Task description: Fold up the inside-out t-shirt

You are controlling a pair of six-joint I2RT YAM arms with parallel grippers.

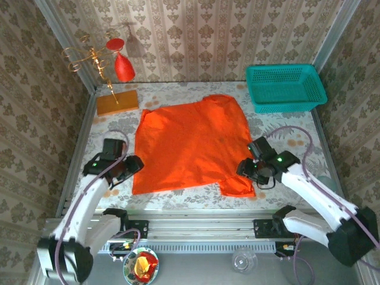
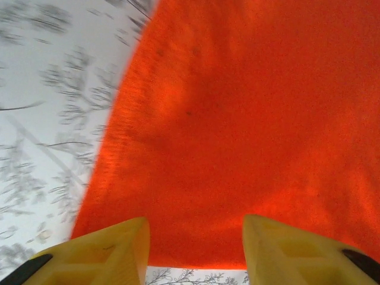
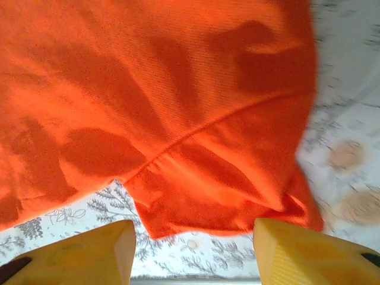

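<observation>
A: Where is the t-shirt (image 1: 190, 142)?

B: It lies spread out over the middle of the table (image 1: 285, 127). Its far end reaches toward the back edge, and a short sleeve (image 1: 237, 185) sticks out toward the near edge on the right.

A: Left gripper (image 1: 132, 166)?

B: It hovers at the shirt's near left corner. In the left wrist view the gripper (image 2: 196, 237) has its yellow fingers (image 2: 119, 249) spread, with nothing between them. The cloth's hem runs across just beyond the tips, with bare tabletop on the left.

A: Right gripper (image 1: 246, 169)?

B: It is at the shirt's right side, just above that sleeve. In the right wrist view the gripper (image 3: 193, 237) is also spread and holds nothing. The sleeve's seam and its rumpled edge lie just past the fingers (image 3: 297, 252).

A: Anything else on the table?

B: A teal basket (image 1: 285, 87) in the far right corner and a wooden block (image 1: 117, 103) in the far left corner, both apart from the shirt.
</observation>
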